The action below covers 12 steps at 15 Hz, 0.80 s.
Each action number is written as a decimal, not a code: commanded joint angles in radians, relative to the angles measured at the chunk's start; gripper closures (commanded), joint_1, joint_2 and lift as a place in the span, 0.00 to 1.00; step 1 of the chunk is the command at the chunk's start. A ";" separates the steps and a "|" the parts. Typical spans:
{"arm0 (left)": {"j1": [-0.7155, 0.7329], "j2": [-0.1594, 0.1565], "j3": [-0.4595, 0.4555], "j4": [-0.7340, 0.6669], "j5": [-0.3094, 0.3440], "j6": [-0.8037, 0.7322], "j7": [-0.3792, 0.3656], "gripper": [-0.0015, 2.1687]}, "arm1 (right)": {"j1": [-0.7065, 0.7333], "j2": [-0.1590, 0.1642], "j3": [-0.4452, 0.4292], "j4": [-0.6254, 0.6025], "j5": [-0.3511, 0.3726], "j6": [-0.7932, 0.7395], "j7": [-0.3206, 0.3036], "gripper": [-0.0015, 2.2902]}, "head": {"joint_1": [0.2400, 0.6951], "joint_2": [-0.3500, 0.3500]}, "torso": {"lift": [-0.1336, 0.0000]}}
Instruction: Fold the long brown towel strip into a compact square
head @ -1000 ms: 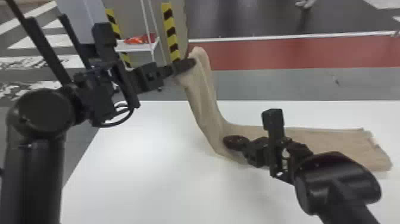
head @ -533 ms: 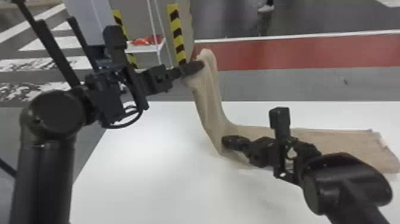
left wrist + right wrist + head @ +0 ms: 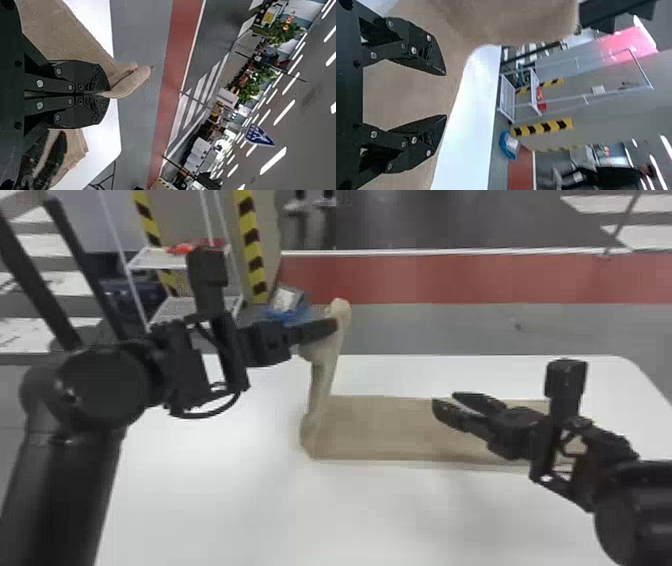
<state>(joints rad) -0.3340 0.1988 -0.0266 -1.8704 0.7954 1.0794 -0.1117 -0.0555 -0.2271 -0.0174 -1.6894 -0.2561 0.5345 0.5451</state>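
Away from the raised stretch of the brown towel strip [image 3: 395, 430], toward the robot's right, the right pincer [image 3: 446, 400] has been moved, and its fingers have been spread; half a second earlier they were seen close together at the towel's lower bend. More upright, too, is the raised stretch, which was slanted before. From the lower left the left arm [image 3: 100, 385] is bent at a large round joint and extended inward, its wrist held high over the far side of the white desk [image 3: 350, 510], its fingers pointed toward the robot's right. By the left pincer [image 3: 332, 326] the towel is held near its raised end: in the left wrist view the fingertips are seen closed together on the cloth, with a rounded fold projecting past them. From that grip the cloth hangs down in a narrow, gathered band to a bend on the desk, and from the bend the rest is laid flat toward the robot's right. The right arm [image 3: 635, 500] is brought in from the lower right and angled inward, with its pincer placed over the flat part. In the right wrist view its two fingers are parted widely, and brown cloth is seen beyond the gap; whether the cloth is touched cannot be told.
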 commanded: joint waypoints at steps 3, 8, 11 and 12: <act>0.000 -0.111 -0.108 0.046 -0.102 -0.006 0.024 0.62 | 0.086 -0.104 -0.279 -0.027 -0.144 -0.106 -0.005 0.03 | 0.90 0.27 | 0.07; -0.002 -0.201 -0.277 0.116 -0.211 -0.132 0.072 0.62 | 0.155 -0.136 -0.444 -0.023 -0.238 -0.121 0.050 0.04 | 0.85 0.00 | 0.07; -0.005 -0.201 -0.311 0.189 -0.228 -0.218 0.083 0.62 | 0.166 -0.136 -0.484 -0.006 -0.244 -0.149 0.081 0.04 | 0.84 0.00 | 0.07; 0.000 -0.201 -0.326 0.195 -0.229 -0.249 0.101 0.62 | 0.164 -0.136 -0.492 0.011 -0.244 -0.164 0.082 0.04 | 0.84 0.00 | 0.07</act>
<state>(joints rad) -0.3383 0.0019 -0.3369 -1.6909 0.5696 0.8673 -0.0217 0.1093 -0.3636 -0.4966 -1.6980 -0.4995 0.3883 0.6263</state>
